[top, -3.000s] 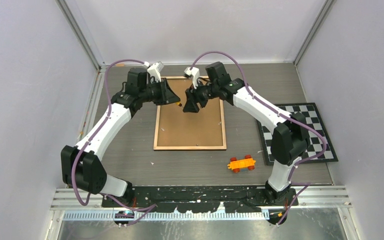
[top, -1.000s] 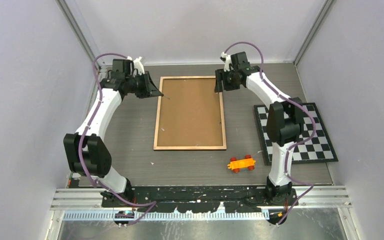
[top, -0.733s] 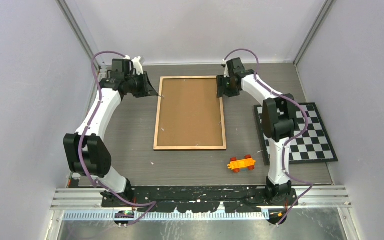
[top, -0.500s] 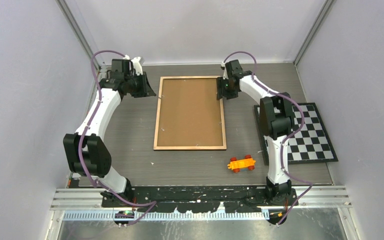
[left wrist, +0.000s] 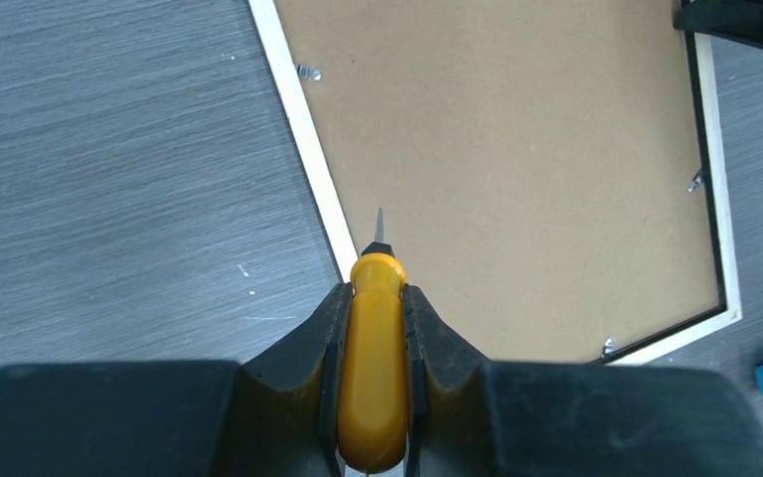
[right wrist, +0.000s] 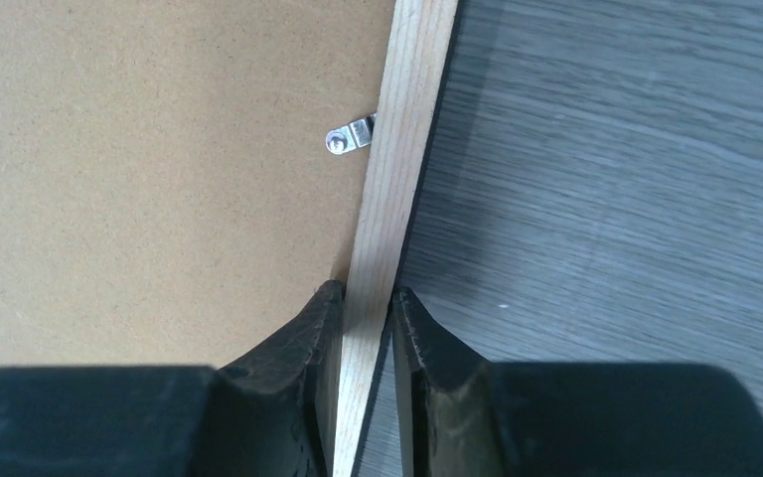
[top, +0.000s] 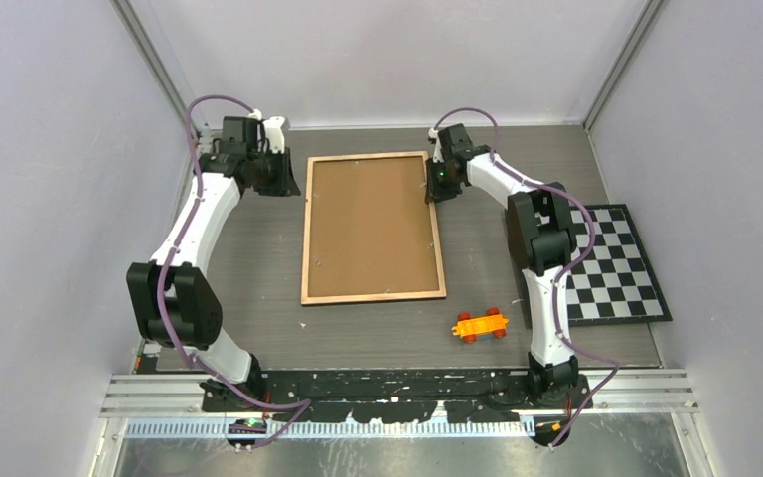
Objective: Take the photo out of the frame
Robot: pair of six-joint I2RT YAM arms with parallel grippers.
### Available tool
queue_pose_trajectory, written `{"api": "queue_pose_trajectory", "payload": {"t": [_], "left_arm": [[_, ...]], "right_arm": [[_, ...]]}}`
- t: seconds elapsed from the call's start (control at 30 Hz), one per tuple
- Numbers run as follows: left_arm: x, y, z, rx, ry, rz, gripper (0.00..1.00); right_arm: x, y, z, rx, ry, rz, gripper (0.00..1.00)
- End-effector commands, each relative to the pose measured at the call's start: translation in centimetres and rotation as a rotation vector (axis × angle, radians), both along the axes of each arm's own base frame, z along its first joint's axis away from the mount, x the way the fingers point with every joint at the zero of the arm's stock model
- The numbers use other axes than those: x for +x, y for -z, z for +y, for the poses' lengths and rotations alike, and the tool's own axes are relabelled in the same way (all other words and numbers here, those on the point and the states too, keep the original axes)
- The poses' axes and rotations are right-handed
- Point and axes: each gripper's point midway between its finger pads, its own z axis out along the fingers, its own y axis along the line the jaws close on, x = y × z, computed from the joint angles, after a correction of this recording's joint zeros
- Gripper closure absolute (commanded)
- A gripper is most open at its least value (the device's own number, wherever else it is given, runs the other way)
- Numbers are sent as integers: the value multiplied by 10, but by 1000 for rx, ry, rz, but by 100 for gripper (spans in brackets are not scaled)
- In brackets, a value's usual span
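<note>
On the frame (top: pixel 373 227), right claw (right wrist: pixel 366 298) pinches the wooden rim (right wrist: pixel 397 149); left claw (left wrist: pixel 376 298) grips, seemingly, a yellow-handled screwdriver (left wrist: pixel 373 378).

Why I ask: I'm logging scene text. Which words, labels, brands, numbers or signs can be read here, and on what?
No text can be read in any view.
frame: plain brown back, no label.
yellow-handled tool: no print showing.
checkerboard mat: squares only.
orange toy car: no legible marking.
small lit device at the near rail: too small to read.
</note>
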Motion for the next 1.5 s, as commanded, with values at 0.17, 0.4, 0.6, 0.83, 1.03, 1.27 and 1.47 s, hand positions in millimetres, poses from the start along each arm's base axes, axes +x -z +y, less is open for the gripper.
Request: {"api": "queue_pose_trajectory", "payload": {"t": [0.17, 0.4, 0.6, 0.83, 1.03, 1.27, 1.47], "left_arm": [[11, 7, 12, 145, 146, -9, 100], [17, 28, 25, 251, 174, 33, 100], [24, 34, 29, 322, 224, -7, 100], [33, 53, 23, 315, 280, -38, 100], [30, 62, 20, 320, 329, -46, 100], [22, 68, 23, 347, 351, -73, 100], [20, 79, 23, 353, 372, -44, 100]], "right_arm": [[-30, 3, 45, 48, -108, 23, 98], [-41, 4, 48, 73, -117, 51, 99], [-41, -5, 50, 87, -139, 23, 99], [-57, 3, 55, 49, -213, 57, 100], [-82, 17, 50, 50, -230, 114, 100], [-90, 22, 46, 39, -223, 134, 100], [-91, 21, 44, 32, -235, 135, 99]]}}
